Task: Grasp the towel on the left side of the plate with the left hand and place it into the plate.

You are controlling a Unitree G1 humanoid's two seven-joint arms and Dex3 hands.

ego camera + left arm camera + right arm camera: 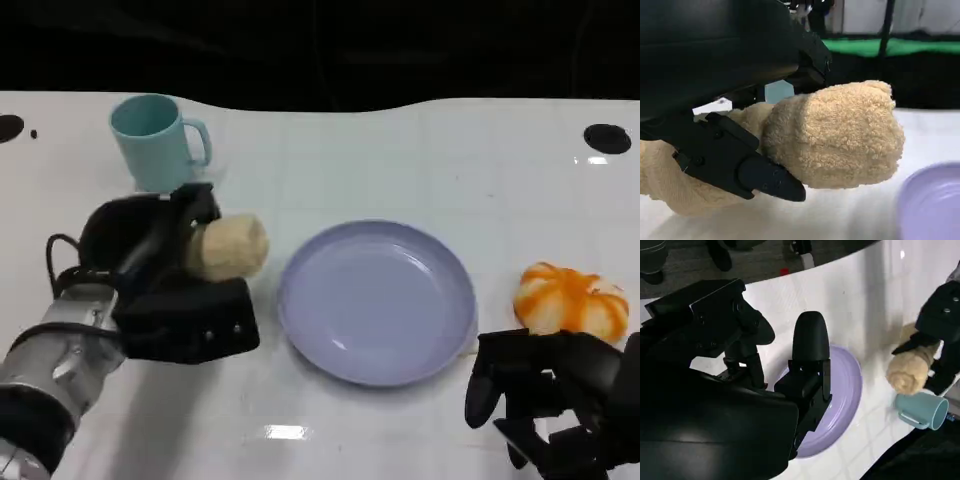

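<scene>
One rolled beige towel (228,247) sits clamped in my left hand (170,285), its long axis pointing right toward the lilac plate (377,300) just beside it on the bench.

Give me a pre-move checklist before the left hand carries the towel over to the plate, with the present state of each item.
1. Left hand holds the rolled towel: ok, fingers close around it in the left wrist view.
2. Towel lifted off the table: cannot tell.
3. Plate bare and ready to receive: ok.
4. Path from towel to plate free: ok, nothing lies between them.
5. Teal mug out of the way: ok, it stands behind the left hand, away from the plate.
6. Right hand off the plate: ok, it sits beside the plate's rim near the orange-and-white pumpkin-like object.
</scene>
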